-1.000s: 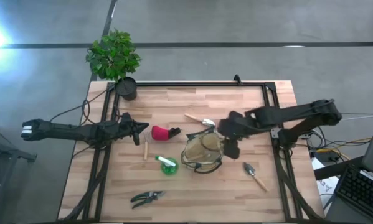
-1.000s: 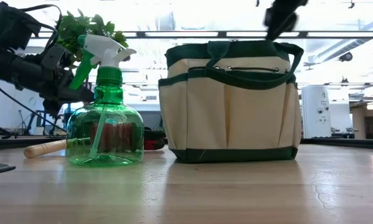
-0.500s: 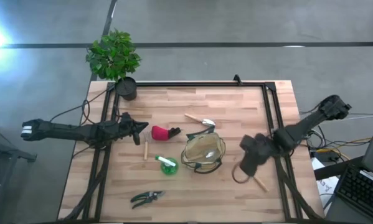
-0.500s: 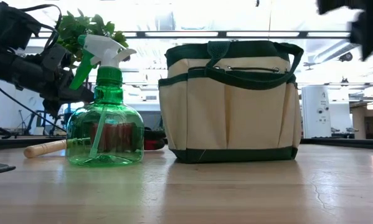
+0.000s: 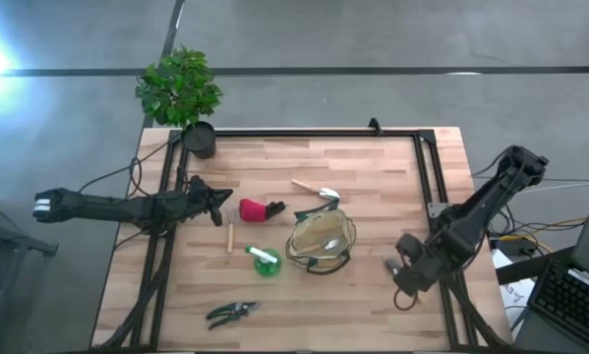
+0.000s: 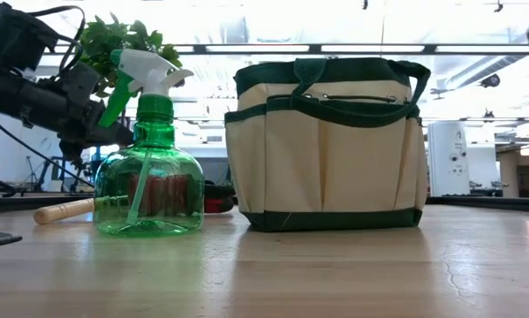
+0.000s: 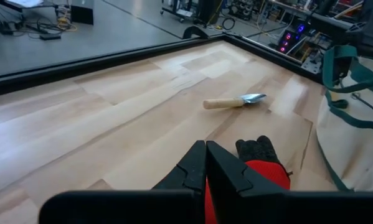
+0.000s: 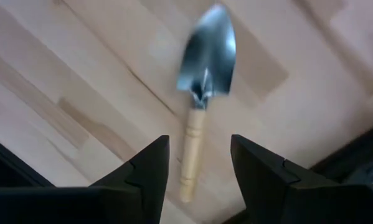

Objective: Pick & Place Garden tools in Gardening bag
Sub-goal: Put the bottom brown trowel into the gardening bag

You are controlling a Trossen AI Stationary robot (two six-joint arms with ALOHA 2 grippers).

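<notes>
Right gripper [image 8: 197,163]: fingers spread — poised over trowel [image 8: 202,78], not touching.
Left gripper [image 7: 205,163]: fingers pressed together, near red-and-black glove [image 7: 261,163].
Bag [image 5: 322,240]: mid-table, upright.

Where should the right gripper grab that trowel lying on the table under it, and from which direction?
Grip the trowel by its wooden handle, coming straight down from above. It lies flat on the table, and the round, narrow handle suits the open right gripper, whose fingers already straddle it; the blade is wide and flat.

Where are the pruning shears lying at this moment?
In the high view, the shears lie on the table's near left edge, below the spray bottle, away from both grippers.
</notes>
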